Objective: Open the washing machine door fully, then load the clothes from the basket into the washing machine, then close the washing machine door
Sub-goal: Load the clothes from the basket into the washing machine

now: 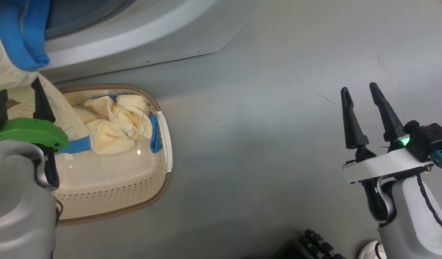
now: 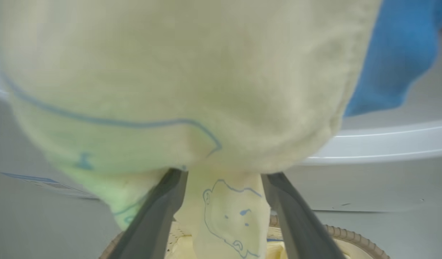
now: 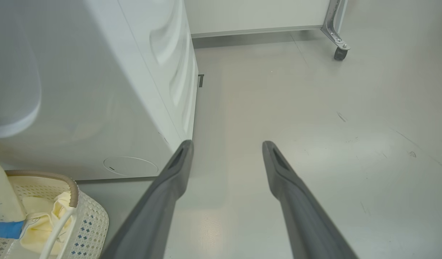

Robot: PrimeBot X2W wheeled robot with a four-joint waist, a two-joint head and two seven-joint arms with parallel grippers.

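A cream-yellow piece of the clothes with blue trim hangs at the rim of the washing machine and trails down toward the basket. My left gripper sits under it. In the left wrist view this cloth covers the fingertips, and a strip with a line drawing hangs between the spread fingers of the left gripper. More clothes lie in the basket. My right gripper is open over bare floor, far to the right. The washing machine door is out of view.
The basket stands on the floor right in front of the washing machine. A metal frame on a caster stands far off by the wall. Dark parts of my base show at the bottom edge. Grey floor stretches to the right.
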